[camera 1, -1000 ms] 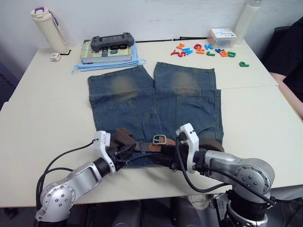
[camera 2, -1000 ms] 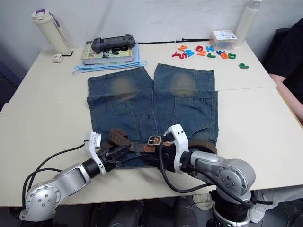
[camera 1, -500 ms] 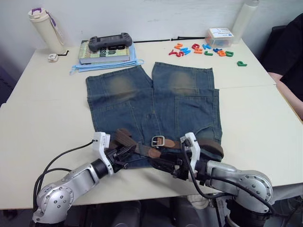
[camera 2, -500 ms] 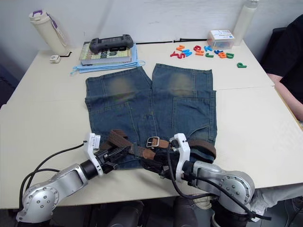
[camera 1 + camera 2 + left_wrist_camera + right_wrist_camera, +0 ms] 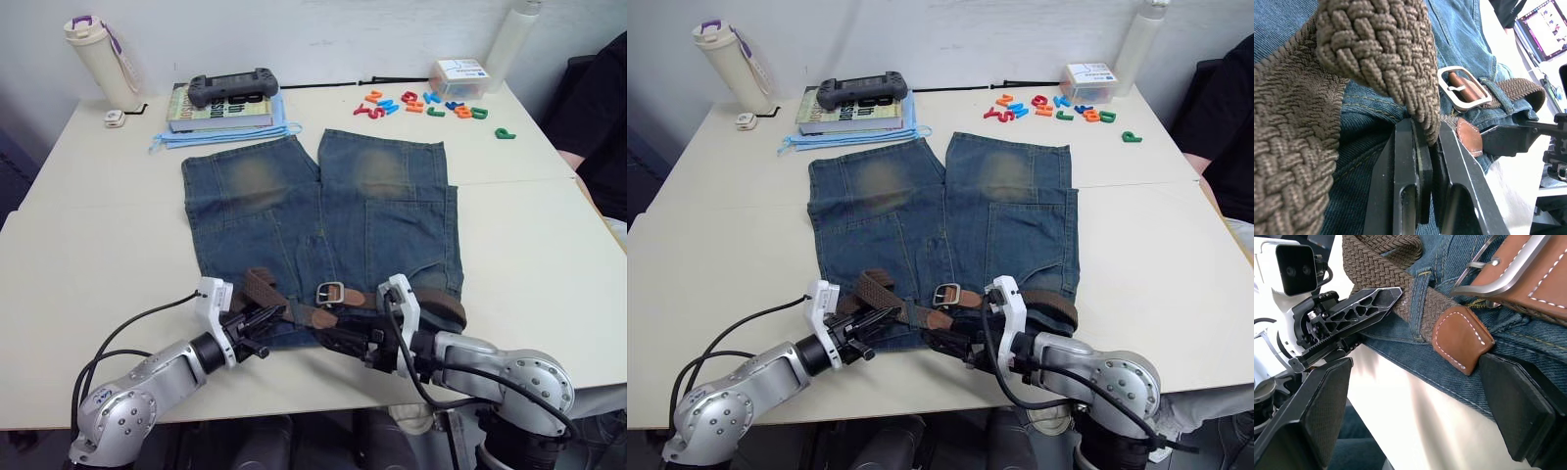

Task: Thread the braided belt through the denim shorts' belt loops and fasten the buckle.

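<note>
The denim shorts [image 5: 318,211] lie flat, waistband toward the table's near edge. The braided belt [image 5: 263,286] runs along the waistband, under a belt loop [image 5: 1497,90] beside the buckle [image 5: 330,293]. The belt's tan leather tip [image 5: 1462,338] lies on the denim below the buckle. My left gripper [image 5: 263,325] is shut on a raised fold of the braided belt [image 5: 1376,54] at the waistband's left end. My right gripper [image 5: 338,339] is open at the table's edge. Its pads [image 5: 1327,404] stand on either side of the tan tip without touching it.
At the back left a book with a game controller [image 5: 232,86] on it rests on a blue cloth, beside a cream bottle [image 5: 98,61]. Coloured letters [image 5: 421,103] and a white box [image 5: 458,76] sit at the back right. A person's dark sleeve [image 5: 607,108] shows at the right edge.
My right arm has moved only a little and is still near the buckle. The left gripper has kept its hold on the belt.
</note>
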`<state>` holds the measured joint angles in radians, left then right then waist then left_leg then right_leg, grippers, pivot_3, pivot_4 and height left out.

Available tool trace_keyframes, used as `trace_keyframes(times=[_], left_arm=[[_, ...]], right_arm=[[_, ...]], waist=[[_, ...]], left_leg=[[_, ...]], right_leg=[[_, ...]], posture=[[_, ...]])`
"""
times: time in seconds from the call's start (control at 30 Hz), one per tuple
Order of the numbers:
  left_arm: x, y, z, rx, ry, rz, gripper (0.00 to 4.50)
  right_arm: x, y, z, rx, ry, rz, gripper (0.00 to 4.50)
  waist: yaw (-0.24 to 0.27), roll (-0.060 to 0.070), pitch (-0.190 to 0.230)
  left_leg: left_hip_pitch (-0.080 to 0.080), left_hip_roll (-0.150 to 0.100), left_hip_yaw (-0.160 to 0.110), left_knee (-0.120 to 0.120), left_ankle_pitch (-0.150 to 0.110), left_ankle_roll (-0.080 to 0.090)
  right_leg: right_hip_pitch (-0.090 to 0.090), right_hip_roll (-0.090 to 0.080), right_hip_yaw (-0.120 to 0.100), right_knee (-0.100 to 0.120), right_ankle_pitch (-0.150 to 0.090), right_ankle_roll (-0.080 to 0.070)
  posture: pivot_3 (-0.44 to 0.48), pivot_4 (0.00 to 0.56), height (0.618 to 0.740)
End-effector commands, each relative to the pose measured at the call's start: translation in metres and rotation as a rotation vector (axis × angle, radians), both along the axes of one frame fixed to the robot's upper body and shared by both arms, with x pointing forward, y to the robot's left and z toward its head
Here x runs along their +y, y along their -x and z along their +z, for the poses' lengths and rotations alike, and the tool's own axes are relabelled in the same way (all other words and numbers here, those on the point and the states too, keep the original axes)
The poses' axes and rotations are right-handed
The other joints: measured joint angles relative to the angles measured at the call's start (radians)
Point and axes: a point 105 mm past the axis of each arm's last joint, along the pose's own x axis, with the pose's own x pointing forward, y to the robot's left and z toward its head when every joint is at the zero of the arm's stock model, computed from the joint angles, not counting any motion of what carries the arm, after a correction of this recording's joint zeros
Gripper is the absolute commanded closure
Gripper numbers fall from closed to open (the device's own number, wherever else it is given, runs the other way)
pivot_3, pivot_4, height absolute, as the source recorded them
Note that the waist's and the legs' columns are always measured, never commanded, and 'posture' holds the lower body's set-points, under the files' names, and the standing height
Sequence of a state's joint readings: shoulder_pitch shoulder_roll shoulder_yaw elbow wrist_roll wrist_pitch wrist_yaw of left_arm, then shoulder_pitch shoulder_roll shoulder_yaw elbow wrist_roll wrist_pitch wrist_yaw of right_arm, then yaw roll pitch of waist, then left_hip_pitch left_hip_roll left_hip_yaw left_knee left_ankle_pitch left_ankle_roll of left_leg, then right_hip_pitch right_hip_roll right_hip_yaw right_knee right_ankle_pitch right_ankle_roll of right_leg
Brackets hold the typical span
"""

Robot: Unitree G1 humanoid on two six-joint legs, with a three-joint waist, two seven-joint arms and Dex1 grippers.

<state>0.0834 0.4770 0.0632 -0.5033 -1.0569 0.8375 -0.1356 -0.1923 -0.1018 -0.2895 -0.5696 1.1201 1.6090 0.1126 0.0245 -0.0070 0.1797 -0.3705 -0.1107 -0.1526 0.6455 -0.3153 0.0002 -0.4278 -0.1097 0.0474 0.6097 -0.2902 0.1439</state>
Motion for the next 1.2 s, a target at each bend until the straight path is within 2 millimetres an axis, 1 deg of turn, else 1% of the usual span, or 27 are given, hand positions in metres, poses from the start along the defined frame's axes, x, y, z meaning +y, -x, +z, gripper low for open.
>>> trace_keyframes(times=[0.03,0.2,0.3,0.43,0.5,0.73,0.97,1.03,1.13,1.2], left_arm=[[-0.014,0.012,0.002,0.004,0.025,-0.074,4.50],[-0.014,0.012,0.002,0.006,0.026,-0.067,4.50],[-0.013,0.012,0.001,0.015,0.031,-0.053,4.50],[-0.012,0.011,0.000,0.016,0.029,-0.048,4.50],[-0.013,0.011,0.000,0.016,0.029,-0.051,4.50],[-0.014,0.010,0.001,0.012,0.028,-0.054,4.50],[-0.013,0.009,0.002,0.013,0.026,-0.048,4.50],[-0.013,0.009,0.002,0.014,0.026,-0.045,4.50],[-0.013,0.009,0.002,0.014,0.025,-0.041,4.50],[-0.012,0.009,0.001,0.015,0.025,-0.039,4.50]], right_arm=[[-0.017,-0.010,-0.006,0.013,0.082,-0.060,0.06],[-0.019,-0.013,-0.002,-0.003,0.090,-0.054,0.06],[-0.027,-0.014,-0.002,-0.003,0.103,-0.070,0.06],[-0.030,-0.003,0.002,-0.029,0.113,-0.021,0.06],[-0.029,-0.002,0.003,-0.034,0.116,-0.013,0.06],[-0.010,-0.011,0.002,-0.031,0.083,-0.026,0.06],[0.016,-0.003,0.006,-0.041,0.036,0.040,0.06],[0.018,-0.002,0.006,-0.042,0.032,0.046,0.06],[0.015,0.000,0.004,-0.034,0.039,0.043,0.06],[0.013,0.002,0.001,-0.027,0.049,0.042,0.58]], waist=[[0.000,0.000,0.000],[0.001,0.000,0.000],[0.002,0.000,0.000],[0.003,0.000,0.000],[0.001,0.000,0.000],[-0.002,0.000,0.000],[-0.015,0.000,-0.001],[-0.022,0.001,-0.001],[-0.026,0.001,-0.001],[-0.026,0.001,-0.001]], left_leg=[[0.000,0.000,0.000,0.000,0.000,0.000],[0.000,0.000,0.000,0.001,0.000,0.000],[0.000,0.000,0.000,0.001,0.000,0.000],[0.000,-0.001,0.000,0.001,0.000,0.001],[0.000,-0.001,0.000,0.001,0.000,0.001],[0.000,0.001,0.000,0.000,0.000,0.001],[0.001,0.002,0.000,0.000,0.000,-0.001],[0.001,0.003,0.000,0.000,0.000,-0.001],[0.001,0.003,0.000,0.000,0.000,-0.001],[0.001,0.003,0.000,-0.001,0.000,-0.001]], right_leg=[[0.000,0.000,0.000,0.000,0.000,0.000],[0.001,-0.001,0.000,0.000,0.000,0.000],[0.000,-0.001,0.000,0.000,0.000,0.000],[0.001,-0.001,-0.001,0.000,0.000,0.000],[0.001,-0.001,0.000,-0.001,0.000,0.000],[0.000,-0.001,0.000,-0.001,0.000,0.000],[0.000,0.001,0.000,0.000,0.001,0.000],[0.000,0.001,0.000,0.001,0.000,0.000],[0.000,0.001,0.000,0.001,0.000,0.000],[0.000,0.001,0.000,0.001,0.000,0.000]], posture=[[0.000,0.150,0.730],[0.000,0.150,0.730],[0.000,0.150,0.730],[0.000,0.150,0.730],[0.000,0.150,0.730],[0.000,0.150,0.730],[0.000,0.150,0.730],[0.000,0.150,0.730],[0.000,0.150,0.730],[0.000,0.150,0.730]])
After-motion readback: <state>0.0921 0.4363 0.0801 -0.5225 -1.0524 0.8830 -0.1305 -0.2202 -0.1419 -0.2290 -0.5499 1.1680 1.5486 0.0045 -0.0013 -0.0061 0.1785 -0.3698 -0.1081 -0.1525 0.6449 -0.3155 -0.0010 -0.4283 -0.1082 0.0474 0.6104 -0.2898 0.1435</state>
